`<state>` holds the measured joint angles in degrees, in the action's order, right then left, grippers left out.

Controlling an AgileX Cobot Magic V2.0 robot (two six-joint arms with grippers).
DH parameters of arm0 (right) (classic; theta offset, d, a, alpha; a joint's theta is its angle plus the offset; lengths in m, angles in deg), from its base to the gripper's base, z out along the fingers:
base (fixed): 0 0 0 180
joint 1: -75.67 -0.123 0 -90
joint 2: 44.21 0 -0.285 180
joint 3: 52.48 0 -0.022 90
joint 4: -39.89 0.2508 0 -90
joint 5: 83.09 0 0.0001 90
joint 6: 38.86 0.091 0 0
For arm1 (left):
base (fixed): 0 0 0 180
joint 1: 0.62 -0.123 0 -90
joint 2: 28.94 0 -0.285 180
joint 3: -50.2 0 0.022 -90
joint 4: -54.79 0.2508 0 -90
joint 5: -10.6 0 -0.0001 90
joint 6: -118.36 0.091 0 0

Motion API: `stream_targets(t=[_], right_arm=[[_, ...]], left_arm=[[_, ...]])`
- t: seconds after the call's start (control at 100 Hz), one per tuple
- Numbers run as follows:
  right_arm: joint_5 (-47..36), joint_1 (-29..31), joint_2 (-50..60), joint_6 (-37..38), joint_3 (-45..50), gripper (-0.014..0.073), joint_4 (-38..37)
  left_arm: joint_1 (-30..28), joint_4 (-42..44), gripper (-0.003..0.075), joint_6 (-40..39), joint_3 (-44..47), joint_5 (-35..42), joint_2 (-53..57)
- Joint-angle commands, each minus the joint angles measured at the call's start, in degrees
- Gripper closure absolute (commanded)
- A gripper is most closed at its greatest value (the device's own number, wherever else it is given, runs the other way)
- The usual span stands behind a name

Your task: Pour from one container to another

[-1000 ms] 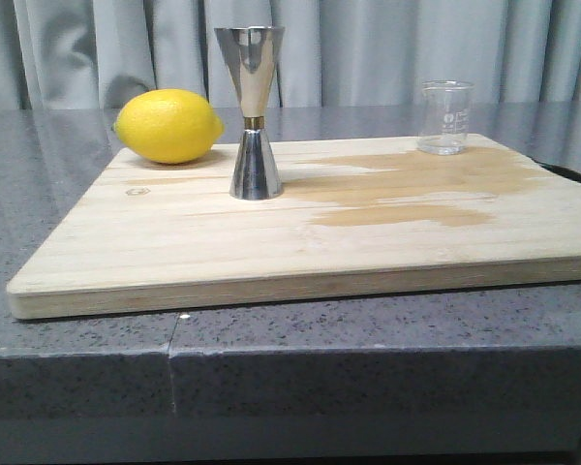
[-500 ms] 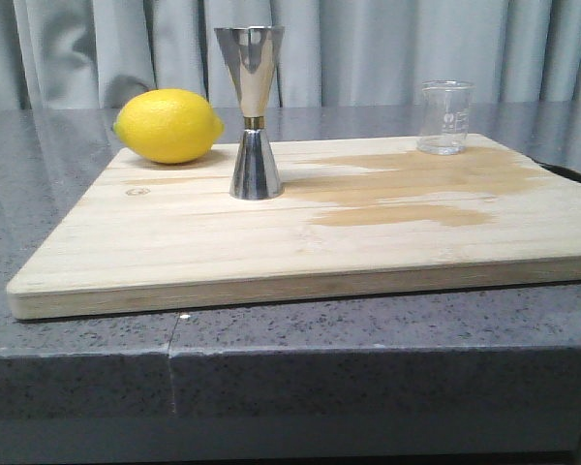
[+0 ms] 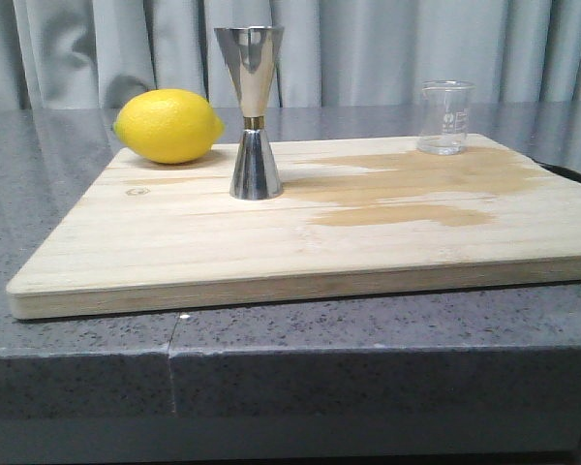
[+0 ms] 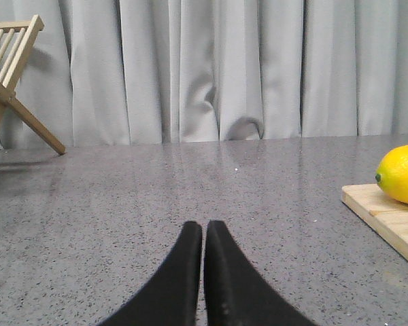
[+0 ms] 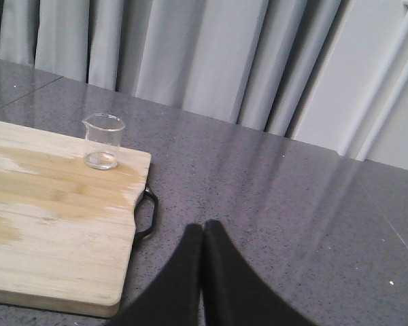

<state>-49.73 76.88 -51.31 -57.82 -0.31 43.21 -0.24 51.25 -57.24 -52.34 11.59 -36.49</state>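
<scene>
The clear glass beaker (image 3: 446, 117) stands upright at the far right corner of the wooden board (image 3: 174, 242); the right wrist view shows the beaker (image 5: 103, 140) too. The steel jigger (image 3: 252, 111), with a gold band at its waist, stands upright near the board's middle back. Neither gripper appears in the front view. My left gripper (image 4: 204, 227) is shut and empty over the grey counter, left of the board. Over the counter to the right of the board, my right gripper (image 5: 203, 227) is shut and empty, well apart from the beaker.
A yellow lemon (image 3: 168, 125) lies on the board's far left corner, left of the jigger. A darker wet patch (image 3: 416, 189) spreads over the board's right half. The board has a black handle (image 5: 147, 214) at its right end. A wooden rack (image 4: 13, 81) stands far left.
</scene>
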Motion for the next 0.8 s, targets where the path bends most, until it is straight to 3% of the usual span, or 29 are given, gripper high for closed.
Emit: stream_targets(t=[0.0,0.26,0.41,0.46,0.79], right_arm=[[-4.35,0.22,-0.24,0.14,-1.3,0.065,-0.07],[-4.56,0.22,-0.24,1.81,-1.3,0.065,2.51],[-10.06,0.22,-0.24,25.85,1.9,0.065,-4.09],[-11.76,0.22,-0.22,30.83,3.95,0.065,-6.53],[-29.66,0.22,0.93,31.17,19.94,0.065,-6.91]], left_arm=[[-0.16,-0.46,0.0739,-0.07,1.97,4.95,1.45],[-0.16,-0.46,0.0739,-0.07,1.97,4.95,1.45],[-0.16,-0.46,0.0739,-0.07,1.97,4.95,1.45],[-0.16,-0.46,0.0739,-0.07,1.97,4.95,1.45],[-0.16,-0.46,0.0739,-0.07,1.97,4.95,1.45]])
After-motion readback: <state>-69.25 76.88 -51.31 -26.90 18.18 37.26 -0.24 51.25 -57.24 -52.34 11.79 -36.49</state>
